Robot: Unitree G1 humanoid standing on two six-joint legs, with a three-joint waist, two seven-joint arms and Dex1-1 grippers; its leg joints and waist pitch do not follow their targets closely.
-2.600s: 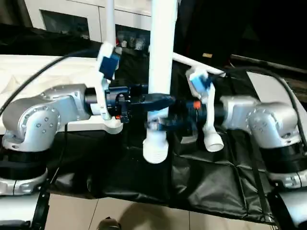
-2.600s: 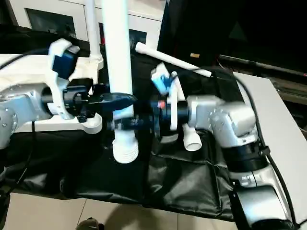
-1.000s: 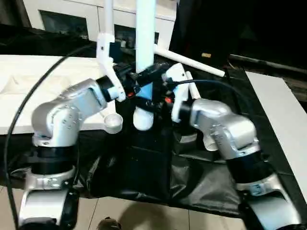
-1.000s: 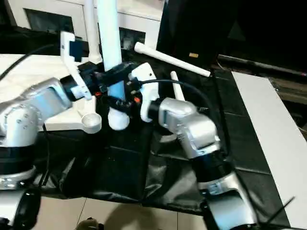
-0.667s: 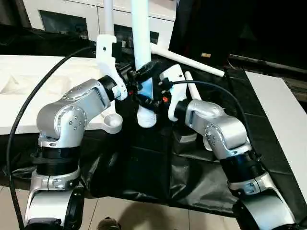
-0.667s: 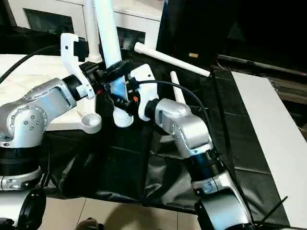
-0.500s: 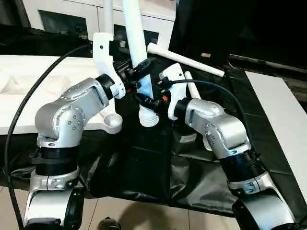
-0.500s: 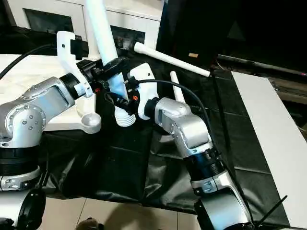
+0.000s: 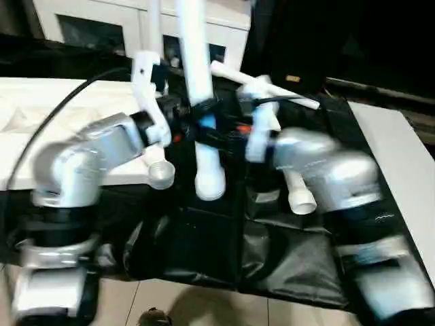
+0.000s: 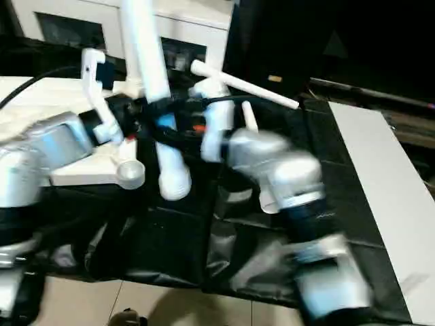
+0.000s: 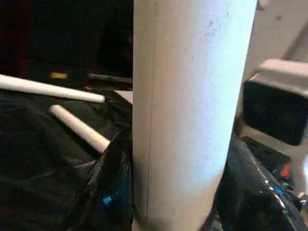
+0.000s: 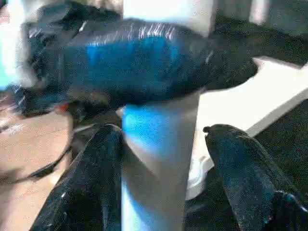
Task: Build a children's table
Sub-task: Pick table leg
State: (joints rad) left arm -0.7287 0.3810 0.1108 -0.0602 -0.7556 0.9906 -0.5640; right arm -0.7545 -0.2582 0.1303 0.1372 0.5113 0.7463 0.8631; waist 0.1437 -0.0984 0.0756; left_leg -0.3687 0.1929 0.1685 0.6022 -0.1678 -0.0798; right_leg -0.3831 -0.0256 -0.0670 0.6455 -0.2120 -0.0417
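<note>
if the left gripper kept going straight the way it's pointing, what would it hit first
The upright leg. It already stands between the left gripper's fingers, filling the way ahead. Past it, probably the right gripper on the leg's far side, though depth there is unclear.

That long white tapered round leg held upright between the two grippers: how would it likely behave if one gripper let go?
The long white tapered round leg looks stiff: it stays straight, no sag. Its smooth plastic surface may slip through the left gripper's fingers. Tall above the grip, it would probably tip sideways, and being round, likely roll like the spare white leg lying on the black sheet.
</note>
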